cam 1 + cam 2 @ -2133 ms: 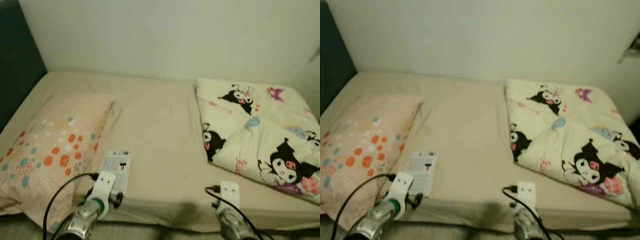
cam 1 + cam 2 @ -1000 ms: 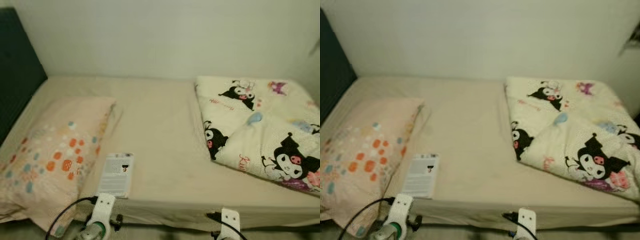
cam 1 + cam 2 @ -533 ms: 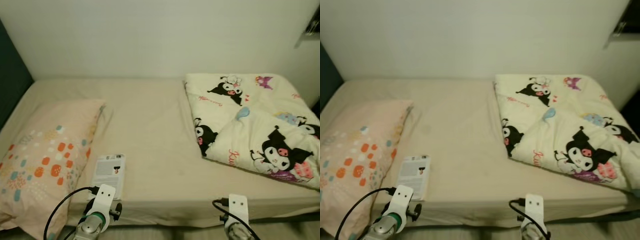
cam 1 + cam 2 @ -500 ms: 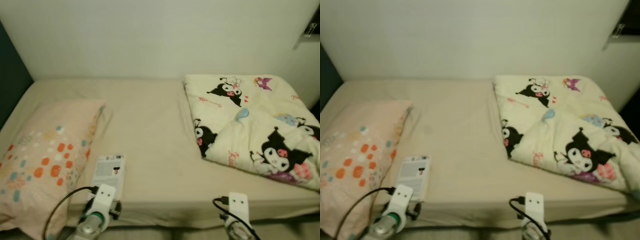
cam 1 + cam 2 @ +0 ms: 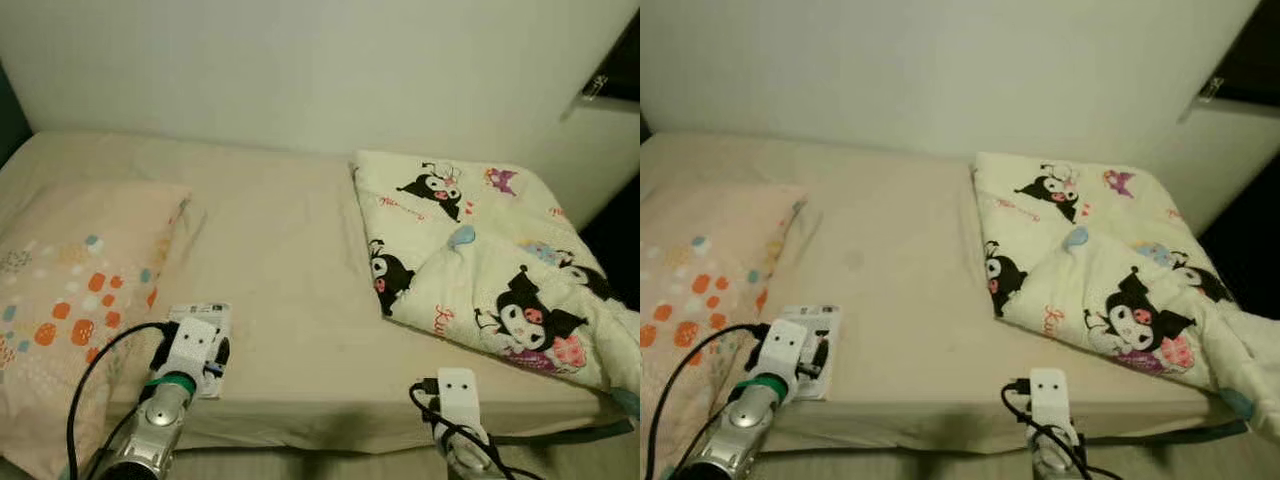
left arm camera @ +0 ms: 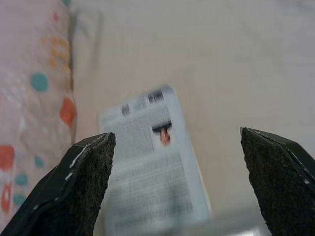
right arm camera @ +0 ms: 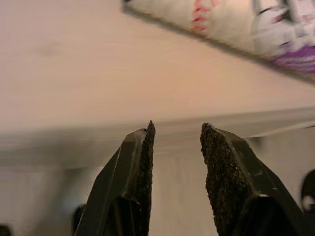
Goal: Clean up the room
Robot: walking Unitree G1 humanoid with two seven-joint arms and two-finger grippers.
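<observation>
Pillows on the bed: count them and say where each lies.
1. The pillow, peach with coloured dots, lies at the bed's left end beside the booklet. The folded quilt might hide another.

Left gripper (image 6: pixel 177 187) jaws wide apart, right gripper (image 7: pixel 175 142) jaws narrowly parted.

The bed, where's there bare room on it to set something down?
The widest free patch on the bed is the bare sheet between the pillow and the folded cartoon blanket, running back to the wall. The front left is crowded: a booklet lies beside the pillow, with the left gripper open over it.
</observation>
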